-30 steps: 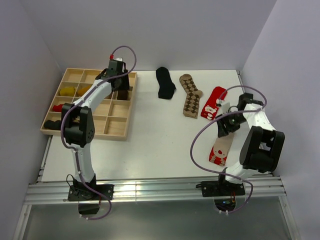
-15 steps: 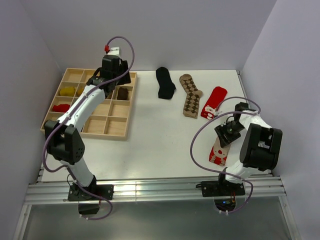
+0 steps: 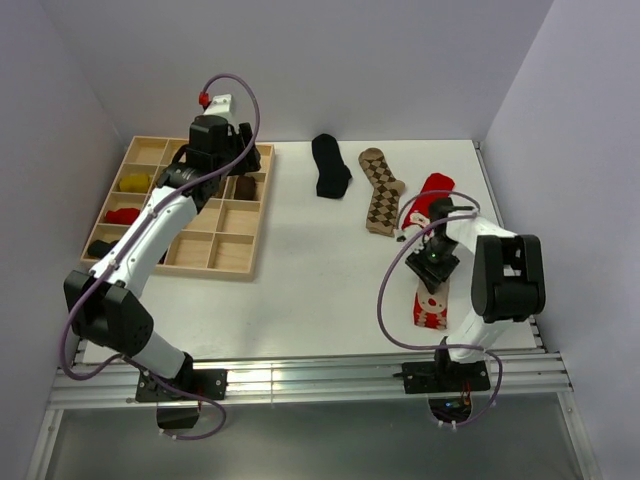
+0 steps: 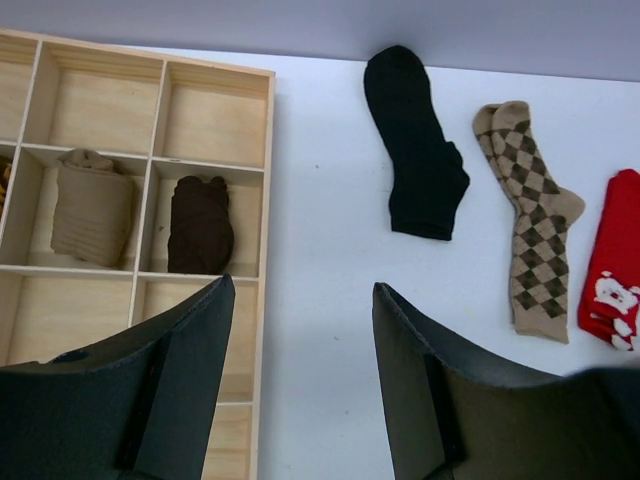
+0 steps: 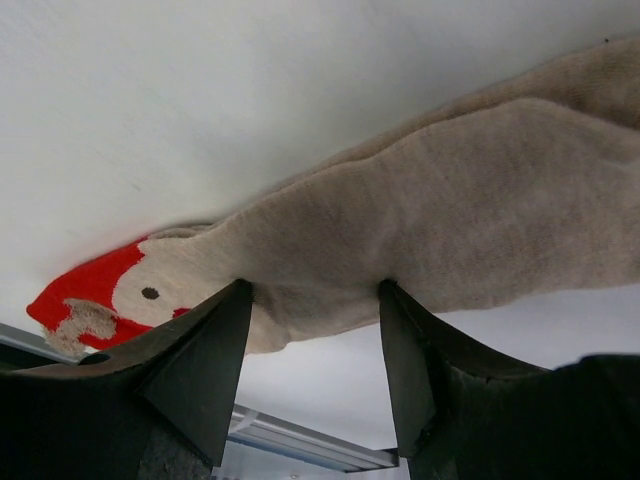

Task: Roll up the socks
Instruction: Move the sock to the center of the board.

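Tray [image 3: 165, 268] at table's left, pale wood grid. Left column holds three rolls, one per cell: yellow roll [image 3: 133, 183], red roll [image 3: 120, 215] nearer, black roll [image 3: 100, 248] in the nearest cell. Brown roll [image 3: 243, 187] sits in the right column, second row from the far side. In the left wrist view, tan roll [image 4: 92, 207] is in the cell just left of the brown one, and the cells beyond them and nearer show bare wood.

Loose socks lie flat on the table right of the tray. Black sock [image 3: 330, 167] has its long axis near-to-far, rounded end far. Argyle sock [image 3: 381, 192] is just right of it, also near-to-far, with a slight bend at mid-length. Red sock [image 3: 425, 200] slants from far-right to near-left, white figure at its near end, partly behind the right arm's cable.

Beige sock [image 3: 431, 300] is at near right, long axis roughly near-to-far, red patterned end toward the near edge, far part hidden under the arm.

Left gripper [image 4: 302, 300] hangs over the tray's right edge, jaws apart, nothing in them. Right gripper [image 5: 315, 290] is down at the beige sock, jaws spread wide, tips at the fabric's edge, sock flat, not pinched
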`<state>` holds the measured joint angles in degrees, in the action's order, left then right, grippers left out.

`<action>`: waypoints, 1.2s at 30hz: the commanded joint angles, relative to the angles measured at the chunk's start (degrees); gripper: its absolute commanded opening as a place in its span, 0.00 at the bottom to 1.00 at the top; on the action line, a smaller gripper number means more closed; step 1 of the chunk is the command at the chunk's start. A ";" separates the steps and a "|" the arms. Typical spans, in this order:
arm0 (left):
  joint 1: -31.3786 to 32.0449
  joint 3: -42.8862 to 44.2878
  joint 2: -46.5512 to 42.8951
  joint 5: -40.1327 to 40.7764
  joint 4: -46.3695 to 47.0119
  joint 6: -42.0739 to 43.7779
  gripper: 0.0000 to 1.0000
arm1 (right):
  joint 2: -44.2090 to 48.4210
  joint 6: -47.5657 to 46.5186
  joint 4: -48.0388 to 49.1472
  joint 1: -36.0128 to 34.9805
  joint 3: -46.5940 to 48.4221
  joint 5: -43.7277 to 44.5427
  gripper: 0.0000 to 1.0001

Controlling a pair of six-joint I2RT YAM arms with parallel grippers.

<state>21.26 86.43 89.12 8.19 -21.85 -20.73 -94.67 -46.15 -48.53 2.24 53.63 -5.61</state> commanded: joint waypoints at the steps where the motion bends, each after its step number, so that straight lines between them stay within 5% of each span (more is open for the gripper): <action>1: 0.80 -1.09 -3.86 -2.03 0.49 -0.98 0.62 | -4.72 2.90 -0.33 -6.61 2.79 -4.85 0.61; 16: 2.21 -8.29 -11.42 -3.44 -0.39 -2.30 0.62 | -19.75 16.17 -4.90 -28.77 28.10 -11.71 0.61; 23: 3.00 -12.16 -13.45 -3.53 0.75 -2.73 0.61 | -27.40 13.46 -7.53 -35.02 40.05 -12.76 0.61; 31: 4.49 -15.94 -15.38 -4.05 2.25 -2.91 0.62 | -30.05 3.71 -6.40 -35.46 42.18 -10.39 0.61; 36: 4.58 -16.56 -16.78 -4.85 2.69 -2.91 0.62 | -22.50 3.35 -0.60 -35.38 36.12 -12.23 0.62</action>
<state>25.61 69.69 75.44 4.58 -21.69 -22.44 -121.62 -40.25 -53.06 -33.54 92.55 -16.64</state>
